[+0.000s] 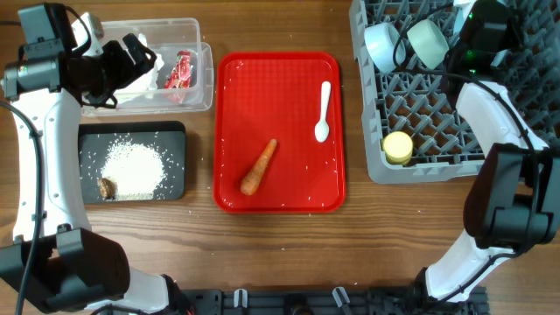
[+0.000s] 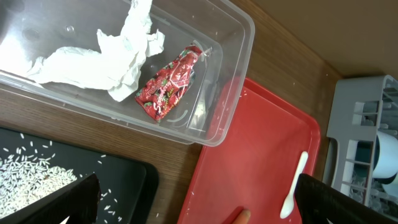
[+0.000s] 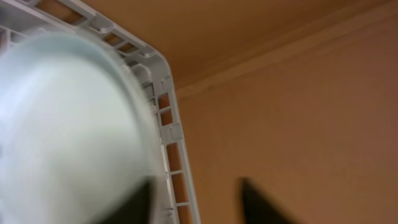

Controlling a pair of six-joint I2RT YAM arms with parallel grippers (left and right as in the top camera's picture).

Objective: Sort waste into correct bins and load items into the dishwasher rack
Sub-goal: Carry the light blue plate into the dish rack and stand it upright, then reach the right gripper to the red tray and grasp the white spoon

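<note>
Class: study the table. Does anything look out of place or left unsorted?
Yes. The carrot and the spoon lie loose on the red tray, not in the tub, the black tray or the rack.

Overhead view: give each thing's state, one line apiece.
carrot: on red tray
spoon: on red tray
tissue: in clear tub
wrapper: in clear tub
rice: on black tray
brown lump: on black tray
yellow cup: in rack
pale blue bowl: in rack
mint-green bowl: in rack
left end effector: open
right end effector: open
</note>
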